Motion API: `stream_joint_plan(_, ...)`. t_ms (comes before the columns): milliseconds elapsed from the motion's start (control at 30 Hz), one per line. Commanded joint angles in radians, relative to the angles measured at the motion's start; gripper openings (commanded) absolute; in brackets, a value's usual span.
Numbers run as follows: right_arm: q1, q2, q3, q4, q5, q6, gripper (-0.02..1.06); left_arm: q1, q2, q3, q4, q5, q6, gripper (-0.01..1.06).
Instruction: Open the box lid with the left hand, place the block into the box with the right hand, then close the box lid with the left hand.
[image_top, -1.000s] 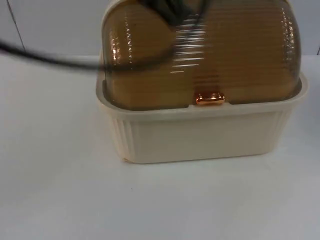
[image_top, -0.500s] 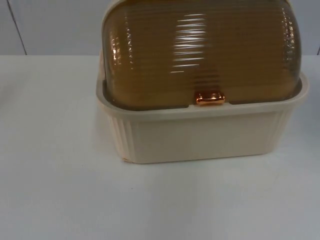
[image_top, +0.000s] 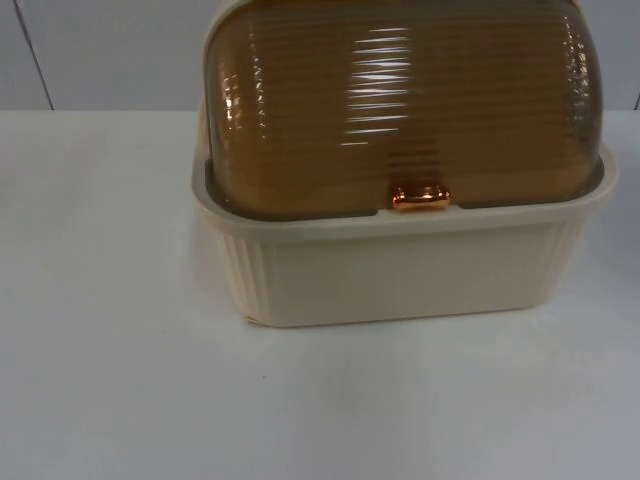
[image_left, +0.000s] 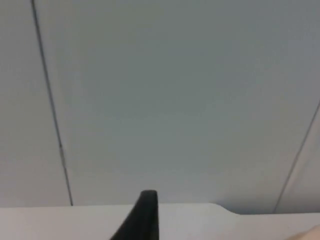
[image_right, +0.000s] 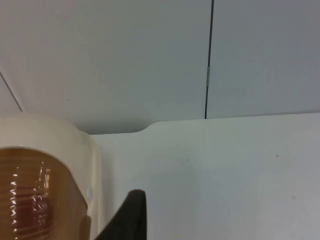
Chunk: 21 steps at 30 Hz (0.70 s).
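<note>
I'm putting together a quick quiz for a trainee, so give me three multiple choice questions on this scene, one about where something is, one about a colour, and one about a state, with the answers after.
1. Where does the box stand?
A. On the white table, near the grey partition wall
B. On the floor
C. On a shelf fixed to the wall

2. What colour is the box's lid?
A. Clear blue
B. Translucent amber-brown
C. Solid black

3. What state is the lid in?
A. Taken off and lying on the table
B. Swung fully open
C. Closed down over the box

Answers: 1 A, the cream box sits on the white table with the wall just behind it. 2 B, the ribbed dome is see-through amber, with a small copper handle at its front edge. 3 C, the lid's front edge rests inside the box rim all along.
</note>
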Motion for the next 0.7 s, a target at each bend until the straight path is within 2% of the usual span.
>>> stream_joint_plan(0,-0.001,-0.004,-0.003,0.004,-0.004,0.000,1.04,-0.001,-0.022,0.005,-0.003,0.019,0.000,0.98)
stream_joint_plan(133,-0.001,-0.004,-0.003,0.004,0.014,0.000,1.04,-0.001,-0.065,0.005,0.012,0.075,-0.005,0.84)
stream_joint_plan(233,-0.001,-0.004,-0.003,0.004,0.035,0.000,1.04,0.004,-0.072,0.005,0.012,0.068,-0.005,0.79)
stream_joint_plan(300,-0.001,-0.004,-0.003,0.002,0.042,0.000,1.04,0.004,-0.084,0.005,0.012,0.050,-0.005,0.72)
stream_joint_plan(400,-0.001,-0.004,-0.003,0.002,0.044,0.000,1.04,0.009,-0.095,0.005,0.012,0.071,-0.005,0.63)
stream_joint_plan(433,-0.001,-0.004,-0.003,0.002,0.044,0.000,1.04,0.009,-0.095,0.005,0.012,0.071,-0.005,0.63)
stream_joint_plan(500,-0.001,-0.004,-0.003,0.002,0.060,0.000,1.04,0.051,-0.104,0.005,0.012,0.213,-0.025,0.57)
stream_joint_plan(567,-0.001,-0.004,-0.001,0.000,0.106,0.000,1.04,0.110,-0.108,0.008,0.071,0.342,-0.136,0.51)
stream_joint_plan(600,-0.001,-0.004,0.006,0.000,0.110,0.000,1.04,0.140,-0.115,0.019,0.155,0.359,-0.222,0.49)
stream_joint_plan(633,-0.001,-0.004,0.006,0.000,0.110,0.000,1.04,0.140,-0.115,0.019,0.155,0.359,-0.222,0.49)
stream_joint_plan(667,-0.001,-0.004,0.017,0.002,0.103,0.000,1.04,0.162,-0.132,0.040,0.289,0.359,-0.325,0.49)
